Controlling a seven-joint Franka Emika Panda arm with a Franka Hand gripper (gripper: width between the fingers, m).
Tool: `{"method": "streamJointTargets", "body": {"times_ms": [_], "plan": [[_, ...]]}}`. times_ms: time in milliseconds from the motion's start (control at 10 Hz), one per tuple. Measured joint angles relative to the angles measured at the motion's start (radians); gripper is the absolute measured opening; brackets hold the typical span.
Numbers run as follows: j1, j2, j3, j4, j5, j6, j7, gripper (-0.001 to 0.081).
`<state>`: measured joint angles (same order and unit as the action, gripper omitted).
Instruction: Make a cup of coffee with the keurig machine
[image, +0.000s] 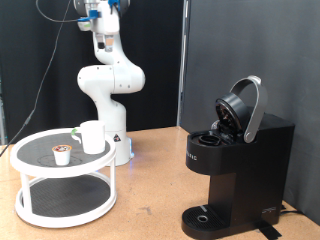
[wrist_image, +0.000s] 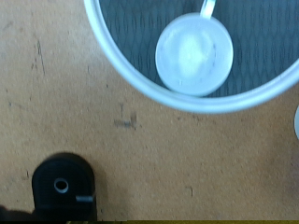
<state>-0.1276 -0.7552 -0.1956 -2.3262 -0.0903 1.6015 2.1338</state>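
Observation:
The white cup (image: 92, 137) stands upright on the top shelf of a round white two-tier stand (image: 30, 150) at the exterior view's left. In the wrist view the cup (wrist_image: 194, 56) shows from above, inside the stand's rim (wrist_image: 117, 63). The black keurig machine (image: 238, 160) stands at the exterior view's right with its domed lid (image: 245, 108) hinged open. Its round base (wrist_image: 64, 187) shows in the wrist view. My gripper (image: 97, 18) is high up at the exterior view's top edge, far above the cup. Its fingers do not show in the wrist view.
A small brown-topped coffee pod (image: 62, 152) sits on the stand's top shelf beside the cup. The white robot base (image: 110, 90) stands behind the stand. Bare wooden table (image: 150, 190) lies between the stand and the machine. A black curtain hangs behind.

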Motion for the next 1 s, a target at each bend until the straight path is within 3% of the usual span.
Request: {"method": "streamJointTargets", "body": {"times_ms": [600,1000], "plan": [[-0.038,0.095,-0.146,0.054,-0.069,0.052,-0.133,0.0734],[-0.041,0.131,-0.175,0.070,-0.091,0.063,-0.152,0.0734]]}}
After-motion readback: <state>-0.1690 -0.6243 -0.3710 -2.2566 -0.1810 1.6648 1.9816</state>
